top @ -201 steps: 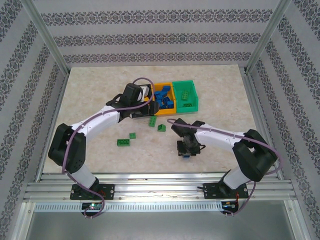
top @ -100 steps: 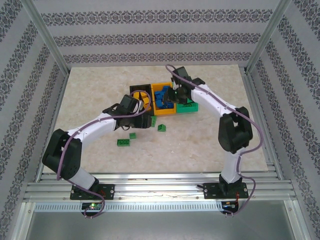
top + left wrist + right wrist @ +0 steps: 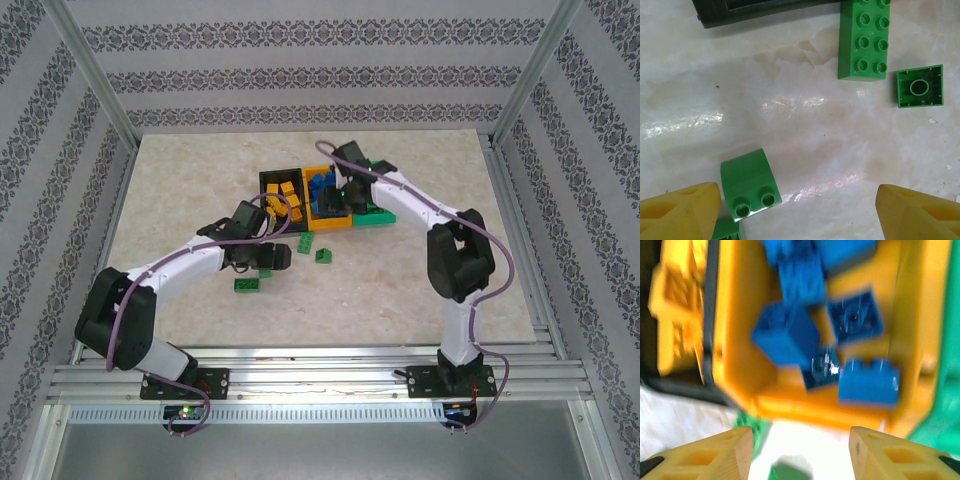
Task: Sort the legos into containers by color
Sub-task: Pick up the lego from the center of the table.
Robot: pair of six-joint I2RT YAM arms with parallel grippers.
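Observation:
Three containers stand side by side: a black bin (image 3: 272,181) with yellow legos, an orange bin (image 3: 330,222) with blue legos (image 3: 869,381), and a green bin (image 3: 383,212) partly behind the right arm. My right gripper (image 3: 336,198) hovers open and bare over the orange bin's (image 3: 740,340) near wall; that view is blurred. Low over the table, my left gripper (image 3: 270,256) is also open, with nothing between its fingers (image 3: 680,210). A curved green lego (image 3: 749,182) lies just beside its left finger. Farther ahead lie a long green lego (image 3: 864,37) and an upturned one (image 3: 920,86).
Loose green legos lie on the marble table in front of the bins (image 3: 248,285), (image 3: 302,245), (image 3: 325,256). The black bin's edge (image 3: 765,10) runs along the top of the left wrist view. Patterned walls and metal posts close in the table.
My right arm swung from the table's near middle up over the orange bin and its jaws opened. My left arm drew back from the black bin down toward the loose green legos.

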